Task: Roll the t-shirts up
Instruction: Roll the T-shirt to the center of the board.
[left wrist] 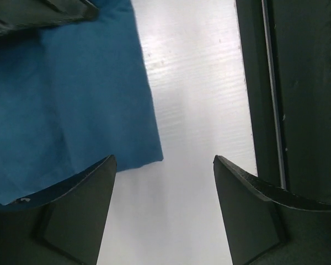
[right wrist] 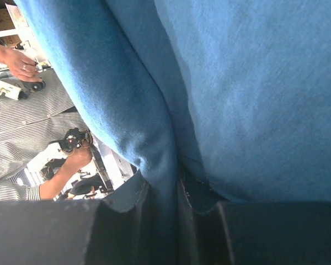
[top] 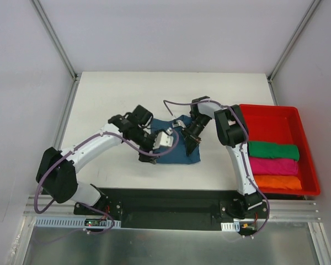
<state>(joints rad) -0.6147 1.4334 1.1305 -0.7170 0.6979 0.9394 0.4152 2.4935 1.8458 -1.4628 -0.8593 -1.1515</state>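
Whereas the right claw point(right wrist: 164, 204) pinches a lifted fold of the dark teal-blue cloth t-shirt point(top: 179, 157), presumably to steady it, the left claw point(left wrist: 164, 163) stands spread and empty over the white surface point(left wrist: 193, 83) beside the shirt's corner.

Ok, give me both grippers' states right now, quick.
Left gripper: open, holding nothing.
Right gripper: shut on a fold of the teal t-shirt.
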